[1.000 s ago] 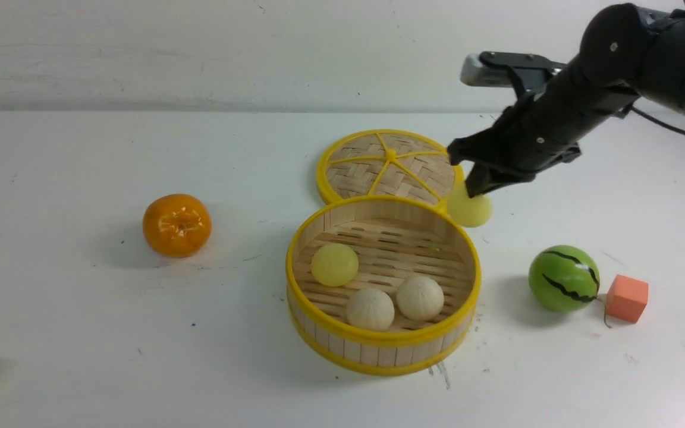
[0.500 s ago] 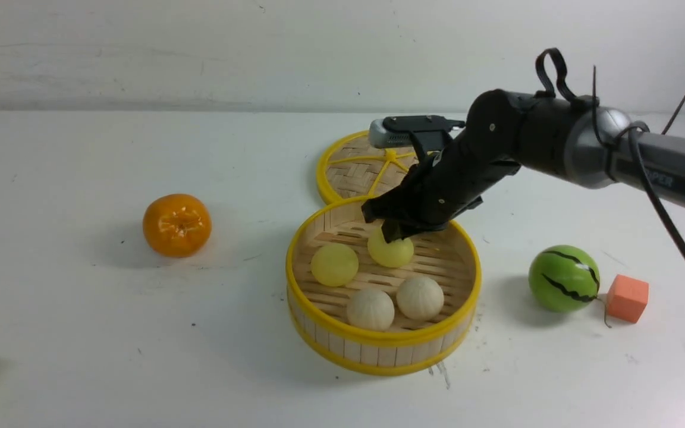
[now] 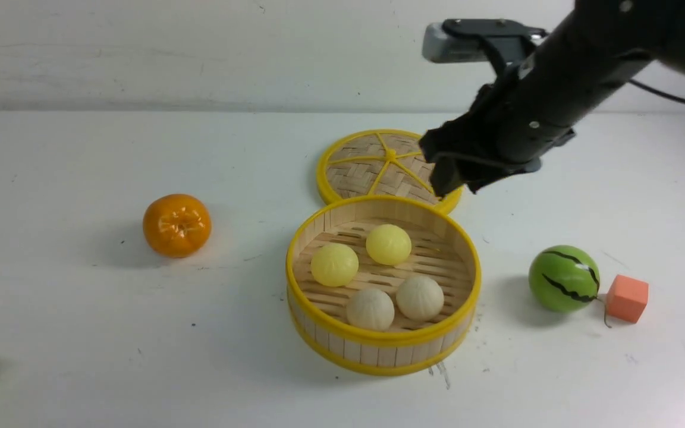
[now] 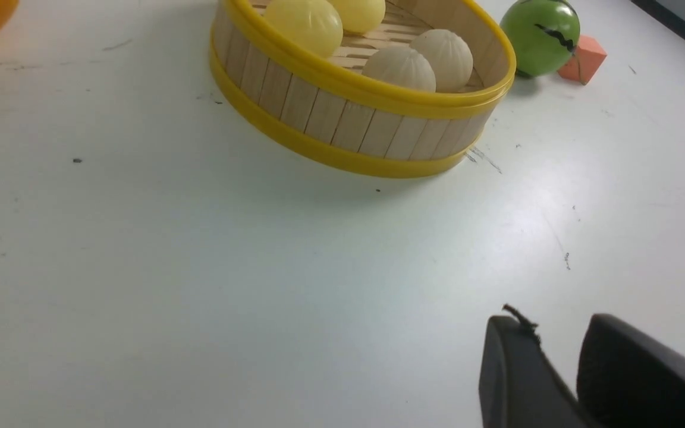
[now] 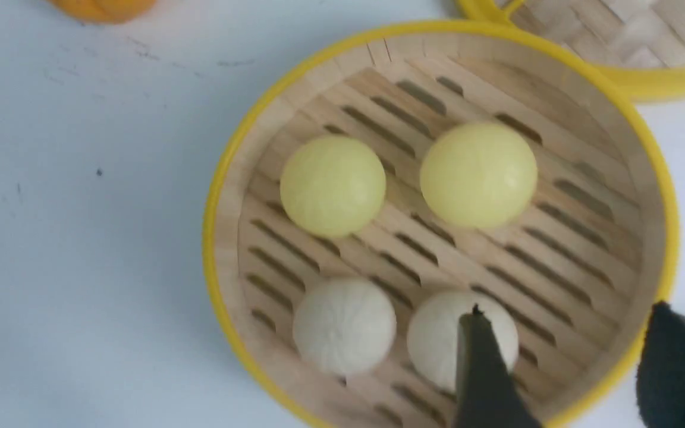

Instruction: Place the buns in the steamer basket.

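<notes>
Four buns (image 3: pixel 378 273) resting inside the steamer basket (image 3: pixel 383 342), none touching. Right gripper (image 3: pixel 455 178) spread apart, empty, raised beside the lid (image 3: pixel 357 169). Left gripper (image 4: pixel 556 368) nearly closed, empty. Probably light, smooth, prone to rolling; best pinched across the middle.

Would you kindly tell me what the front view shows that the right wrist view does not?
Only the front view shows the watermelon ball, the orange cube and the whole lid. Only the right wrist view shows the right claw open and empty, close up. Both show the steamer basket holding all four buns, plus the tangerine.
</notes>
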{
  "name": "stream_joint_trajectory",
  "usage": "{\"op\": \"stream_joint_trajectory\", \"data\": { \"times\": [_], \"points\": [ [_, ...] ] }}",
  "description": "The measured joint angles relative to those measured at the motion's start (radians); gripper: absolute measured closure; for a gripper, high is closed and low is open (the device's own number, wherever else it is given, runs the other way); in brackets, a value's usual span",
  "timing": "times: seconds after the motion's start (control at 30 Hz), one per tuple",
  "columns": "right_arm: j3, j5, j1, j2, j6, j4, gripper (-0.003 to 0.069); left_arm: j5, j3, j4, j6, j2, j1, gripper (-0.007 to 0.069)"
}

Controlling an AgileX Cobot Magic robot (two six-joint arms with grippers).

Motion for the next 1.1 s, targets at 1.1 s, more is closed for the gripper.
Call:
{"op": "stream_joint_trajectory", "data": {
  "times": [1.1],
  "points": [
    [0.836,0.086,-0.086,-0.972,0.055,-0.085,0.0669,0.000,0.000,0.000,0.000,0.000,0.000,0.0426]
  ]
}}
